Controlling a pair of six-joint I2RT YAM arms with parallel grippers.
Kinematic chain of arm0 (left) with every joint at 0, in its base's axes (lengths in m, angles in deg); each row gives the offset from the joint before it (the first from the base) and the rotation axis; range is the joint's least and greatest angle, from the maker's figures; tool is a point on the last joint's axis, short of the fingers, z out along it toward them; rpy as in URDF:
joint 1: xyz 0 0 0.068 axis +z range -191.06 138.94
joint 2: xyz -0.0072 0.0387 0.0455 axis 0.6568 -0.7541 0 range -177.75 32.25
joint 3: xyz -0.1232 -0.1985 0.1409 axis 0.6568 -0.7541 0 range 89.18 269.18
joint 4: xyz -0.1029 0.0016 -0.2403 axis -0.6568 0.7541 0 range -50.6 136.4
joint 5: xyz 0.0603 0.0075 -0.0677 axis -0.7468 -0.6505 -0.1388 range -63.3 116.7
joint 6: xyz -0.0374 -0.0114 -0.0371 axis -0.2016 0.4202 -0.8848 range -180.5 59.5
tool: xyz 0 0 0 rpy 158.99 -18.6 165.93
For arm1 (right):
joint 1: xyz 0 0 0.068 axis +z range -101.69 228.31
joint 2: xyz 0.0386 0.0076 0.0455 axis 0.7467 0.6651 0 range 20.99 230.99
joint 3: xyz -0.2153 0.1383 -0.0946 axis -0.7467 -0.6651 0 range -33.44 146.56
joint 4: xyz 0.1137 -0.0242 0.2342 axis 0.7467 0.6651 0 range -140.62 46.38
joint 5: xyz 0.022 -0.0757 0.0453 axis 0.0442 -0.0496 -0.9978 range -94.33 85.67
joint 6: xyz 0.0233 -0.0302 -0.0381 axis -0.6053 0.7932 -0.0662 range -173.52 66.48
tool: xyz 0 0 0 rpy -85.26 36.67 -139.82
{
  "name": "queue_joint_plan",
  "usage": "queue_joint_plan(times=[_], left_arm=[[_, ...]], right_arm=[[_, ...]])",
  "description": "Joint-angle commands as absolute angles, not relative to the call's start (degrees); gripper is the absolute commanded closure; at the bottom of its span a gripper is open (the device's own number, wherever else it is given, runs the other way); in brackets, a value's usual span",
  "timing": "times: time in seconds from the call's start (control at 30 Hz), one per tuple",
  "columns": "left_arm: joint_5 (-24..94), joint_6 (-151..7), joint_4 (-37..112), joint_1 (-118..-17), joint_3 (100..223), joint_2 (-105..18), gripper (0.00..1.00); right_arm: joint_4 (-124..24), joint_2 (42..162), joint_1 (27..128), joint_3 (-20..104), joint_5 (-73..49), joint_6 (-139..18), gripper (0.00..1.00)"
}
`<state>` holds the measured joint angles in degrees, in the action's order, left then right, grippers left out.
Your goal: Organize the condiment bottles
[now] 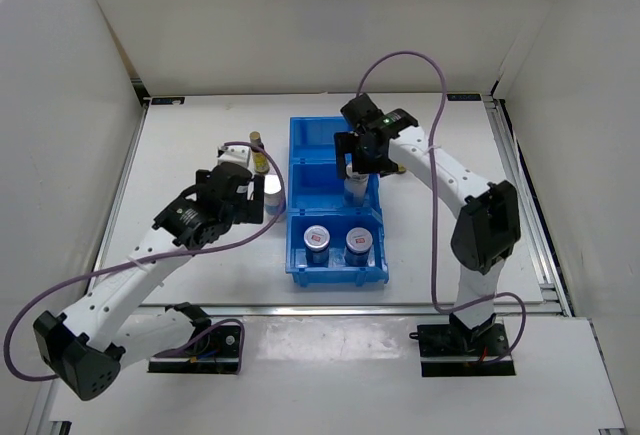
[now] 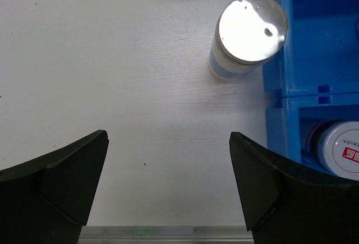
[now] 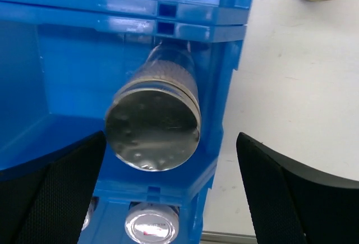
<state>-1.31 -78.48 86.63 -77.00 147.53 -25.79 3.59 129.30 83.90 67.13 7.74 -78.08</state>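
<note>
Two red-marked jars (image 1: 338, 240) side by side in near compartment of blue bin (image 1: 293, 185). One shaker (image 3: 154, 123) upright in middle compartment, between right gripper (image 3: 171, 137) jaws: wide apart, gripping nothing. On table just left of bin, second shaker (image 2: 249, 31), ahead of left gripper (image 2: 168, 137), likewise wide and empty. Farther back, amber bottle (image 1: 258, 152).

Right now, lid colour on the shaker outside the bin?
Shiny silver; shaker lid shows best in left wrist view.
</note>
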Motion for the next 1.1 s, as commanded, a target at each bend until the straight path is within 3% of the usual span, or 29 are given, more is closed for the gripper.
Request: queue_joint_plan(times=[0.0,0.17,0.3,0.43,0.67,1.07], left_arm=[[1.4,-78.0,85.3,-76.7,148.2,-27.5,0.00],[5.7,-78.7,85.3,-76.7,149.5,-28.6,0.00],[9.6,-80.7,84.0,-76.7,156.4,-33.2,0.00],[10.3,-80.7,83.2,-76.7,161.7,-40.2,0.00],[10.1,-80.1,83.2,-76.7,167.2,-52.6,0.00],[10.5,-82.6,83.2,-73.9,164.8,-55.8,0.00]], right_arm=[[2.9,121.9,84.7,68.9,14.7,-78.5,0.00],[2.0,107.5,86.2,60.7,23.2,-85.4,0.00],[-6.7,91.4,88.3,39.2,24.4,-95.6,0.00],[-12.7,86.9,91.5,23.5,22.4,-104.0,0.00],[-10.5,89.9,94.2,24.7,28.2,-104.7,0.00],[-9.8,86.6,95.3,23.4,30.8,-107.0,0.00]])
